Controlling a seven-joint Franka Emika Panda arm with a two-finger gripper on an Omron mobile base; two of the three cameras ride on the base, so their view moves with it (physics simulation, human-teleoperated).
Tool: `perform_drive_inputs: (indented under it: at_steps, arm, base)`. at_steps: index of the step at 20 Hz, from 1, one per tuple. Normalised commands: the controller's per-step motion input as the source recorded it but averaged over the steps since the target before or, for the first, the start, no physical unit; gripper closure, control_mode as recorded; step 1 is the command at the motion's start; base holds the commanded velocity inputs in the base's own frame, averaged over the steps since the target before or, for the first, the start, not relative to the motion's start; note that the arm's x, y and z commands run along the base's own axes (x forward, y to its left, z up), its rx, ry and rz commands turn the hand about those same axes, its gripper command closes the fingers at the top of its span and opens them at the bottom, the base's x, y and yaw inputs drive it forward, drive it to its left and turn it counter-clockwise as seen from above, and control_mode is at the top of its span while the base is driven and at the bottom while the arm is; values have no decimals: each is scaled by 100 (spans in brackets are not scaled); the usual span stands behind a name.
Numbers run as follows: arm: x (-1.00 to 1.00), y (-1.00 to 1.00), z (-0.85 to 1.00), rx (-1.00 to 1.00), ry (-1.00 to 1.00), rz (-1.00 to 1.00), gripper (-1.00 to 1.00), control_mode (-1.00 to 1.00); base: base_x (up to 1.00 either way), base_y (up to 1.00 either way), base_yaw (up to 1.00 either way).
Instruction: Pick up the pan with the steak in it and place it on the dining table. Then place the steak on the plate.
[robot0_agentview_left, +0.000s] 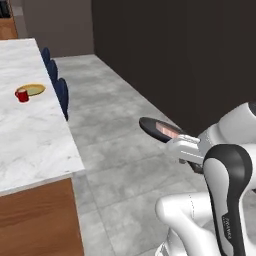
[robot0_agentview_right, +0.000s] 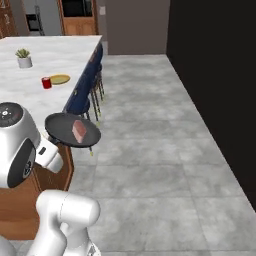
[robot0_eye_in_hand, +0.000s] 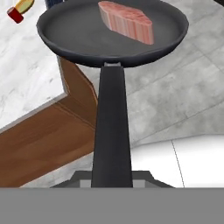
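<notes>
From the left base view, the shallow dark grey round frying pan (robot0_agentview_left: 156, 129) hangs mid-frame above grey floor, carrying the pinkish-red raw steak slab (robot0_agentview_left: 169, 132). From the right base view, the yellow-rimmed round plate (robot0_agentview_right: 60, 79) lies upper left on the white marble dining table (robot0_agentview_right: 45, 100) beside a red mug (robot0_agentview_right: 46, 83). In the hand view, the gripper (robot0_eye_in_hand: 112, 177) pinches the pan's long black handle (robot0_eye_in_hand: 112, 127) at bottom centre.

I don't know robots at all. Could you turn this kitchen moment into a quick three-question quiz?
1. True or false: the pinkish-red steak lies in the round dark frying pan.
2. What does the gripper hold? A) the pan's long black handle B) the red mug
3. What lies beside the mug on the white marble dining table?

Key: 1 true. 2 A. 3 the yellow-rimmed round plate.
</notes>
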Motion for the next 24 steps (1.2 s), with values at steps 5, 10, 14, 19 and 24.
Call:
perform_drive_inputs:
  at_steps: [5,10,14,19,24]
  arm:
    - [0,0,0,0,0,0,100,100]
    - [0,0,0,0,0,0,100,100]
    - [0,0,0,0,0,0,100,100]
    - [0,0,0,0,0,0,100,100]
    - [0,0,0,0,0,0,100,100]
  base:
    - [-1,0,18]
    - [3,-46,1]
    - [13,-95,2]
    - [13,-96,2]
    - [4,-88,1]
